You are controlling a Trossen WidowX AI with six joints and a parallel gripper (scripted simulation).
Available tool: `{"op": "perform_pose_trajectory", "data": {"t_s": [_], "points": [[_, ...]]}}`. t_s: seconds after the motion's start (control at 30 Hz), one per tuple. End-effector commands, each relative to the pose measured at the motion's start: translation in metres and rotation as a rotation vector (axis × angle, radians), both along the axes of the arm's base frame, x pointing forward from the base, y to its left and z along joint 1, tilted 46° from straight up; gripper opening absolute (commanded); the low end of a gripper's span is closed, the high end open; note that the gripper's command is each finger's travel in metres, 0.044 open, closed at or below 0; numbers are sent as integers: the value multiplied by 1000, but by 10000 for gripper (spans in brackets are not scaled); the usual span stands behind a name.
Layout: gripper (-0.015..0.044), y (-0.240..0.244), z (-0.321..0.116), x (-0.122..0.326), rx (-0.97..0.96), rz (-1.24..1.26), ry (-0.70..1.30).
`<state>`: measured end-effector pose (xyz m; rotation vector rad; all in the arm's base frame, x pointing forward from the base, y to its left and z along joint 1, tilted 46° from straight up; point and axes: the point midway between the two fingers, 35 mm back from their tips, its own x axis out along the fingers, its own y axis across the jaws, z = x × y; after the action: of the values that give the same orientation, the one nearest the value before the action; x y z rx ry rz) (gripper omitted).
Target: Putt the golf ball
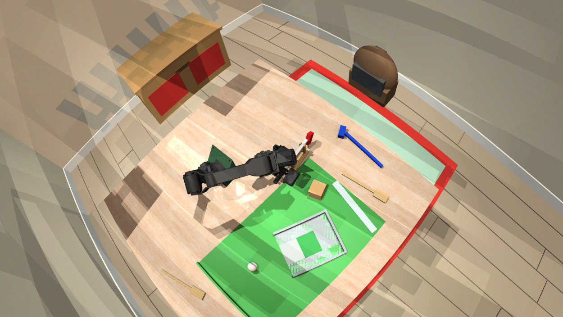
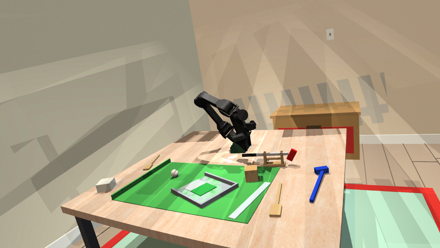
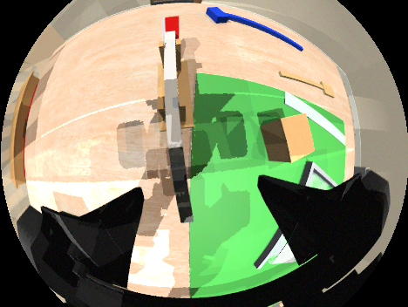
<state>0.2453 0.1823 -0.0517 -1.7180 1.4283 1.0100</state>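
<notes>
The red-headed putter (image 1: 301, 147) (image 2: 272, 153) (image 3: 173, 118) lies on a wooden rack (image 2: 270, 164) (image 3: 187, 96), its black grip toward me. My gripper (image 3: 200, 188) is open and empty. In the wrist view the grip shows between the fingertips, some way beyond them; its exact height is unclear. The white golf ball (image 1: 251, 266) (image 2: 174, 173) rests on the green mat (image 1: 236, 251) (image 2: 144, 191). The pale ramp (image 1: 289, 251) leads to the raised green (image 1: 309, 244) (image 2: 203, 188), bordered by grey walls (image 1: 338, 232) (image 2: 201, 204). The ball is outside, near the ramp's side of the walls.
A wooden block (image 1: 317, 189) (image 2: 251, 173) (image 3: 296, 137) stands on the mat near the rack. A white strip (image 1: 354, 206) (image 2: 250, 200) lies beyond it. A blue mallet (image 1: 364, 150) (image 2: 316, 186) and two wooden paddles (image 1: 381, 195) (image 1: 197, 292) lie beside the mat. A pale block (image 2: 105, 185) stands at the left.
</notes>
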Motion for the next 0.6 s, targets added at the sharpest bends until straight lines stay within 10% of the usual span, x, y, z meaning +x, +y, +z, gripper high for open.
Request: {"op": "perform_pose_trajectory", "data": {"t_s": [0.0,0.57], "points": [[440,-11,-5,-8,-38,-8,53],[440,-39,-27,-11,-39,-8,53]]}}
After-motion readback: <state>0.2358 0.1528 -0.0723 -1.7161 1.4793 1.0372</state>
